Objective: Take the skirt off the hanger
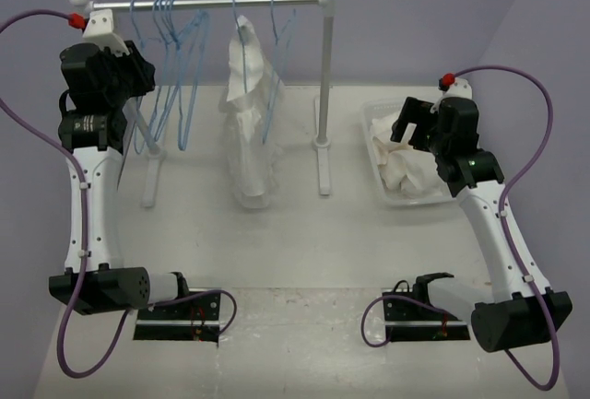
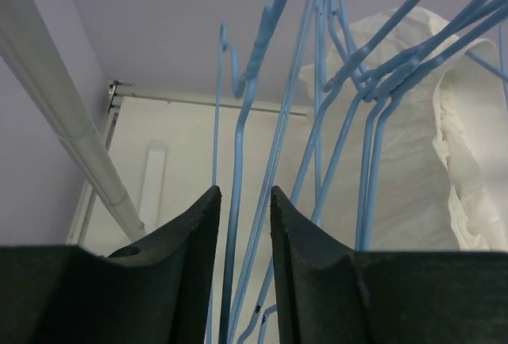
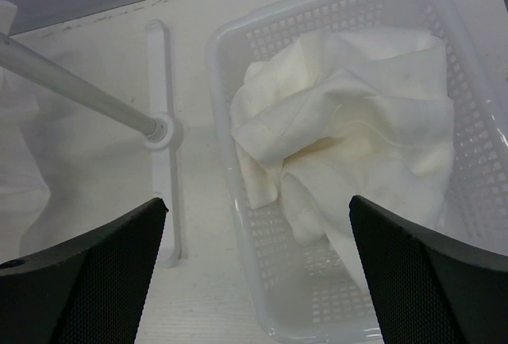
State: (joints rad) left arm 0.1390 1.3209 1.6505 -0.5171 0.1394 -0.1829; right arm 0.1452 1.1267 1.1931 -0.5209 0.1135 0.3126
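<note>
- left claw (image 2: 245, 197): raised near the far left corner of the tabletop (image 1: 323, 242), just under the left end of the clothes rack's rail (image 1: 212, 2). its pads stand a narrow gap apart. a blue hanger wire (image 2: 236, 233) runs up through that gap, close to one pad and not pinched from both sides.
- more empty blue hangers (image 2: 373, 98) hang bunched on the rail just beside that wire.
- further along the rail, near the middle of the far edge, a long white garment (image 1: 249, 132) hangs on its own blue hanger (image 1: 276, 76), its lower end reaching down to the tabletop.
- right claw (image 3: 258, 205): spread wide and holding nothing, it hangs above a clear plastic basket (image 3: 317, 10) by the right edge of the tabletop.
- the skirt (image 3: 349, 121) lies crumpled inside that basket, off any hanger. it fills most of the basket's width and lies apart from the claw's fingers.
- the rack's right post (image 3: 79, 90) and its foot (image 3: 159, 66) stand just left of the basket, between it and the hanging garment.
</note>
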